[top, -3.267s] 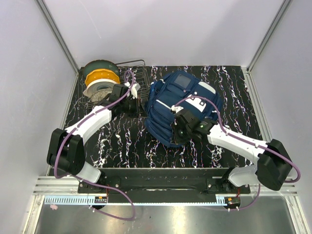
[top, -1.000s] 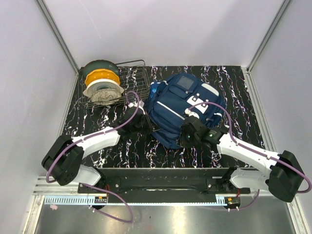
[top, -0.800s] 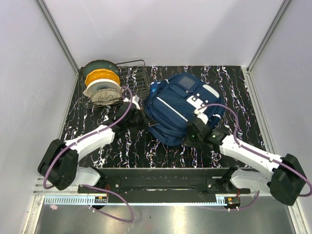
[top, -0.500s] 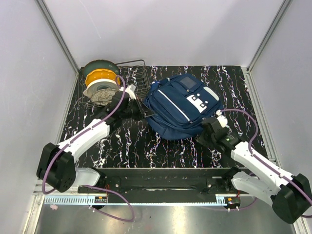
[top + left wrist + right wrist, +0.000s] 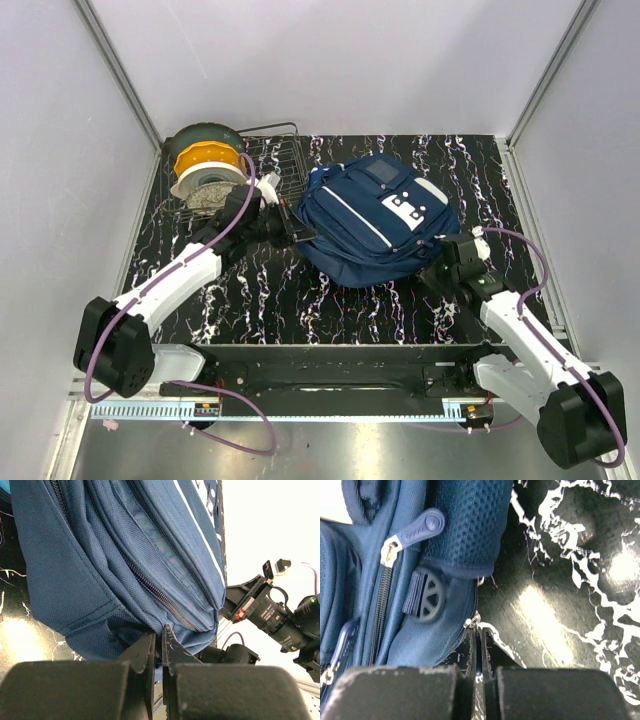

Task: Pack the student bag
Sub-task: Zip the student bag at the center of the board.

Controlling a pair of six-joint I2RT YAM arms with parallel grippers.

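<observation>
The student bag, navy with white stripes and white patches, lies flat in the middle of the table. My left gripper is at its left edge. In the left wrist view that gripper is shut on a fold of the bag's blue fabric, just below a closed zip line. My right gripper sits at the bag's near right corner. In the right wrist view it is shut on a thin zipper pull below the metal slider, right at the bag's edge.
A wire rack stands at the back left, beside stacked green, orange and white dishes. Black marbled tabletop lies to the right of the bag. Frame posts and white walls close in the table on three sides.
My right gripper has travelled right and slightly back along the bag's edge, from its front to its right corner. The bag has flattened and turned. My left gripper rose a little, keeping its hold.
</observation>
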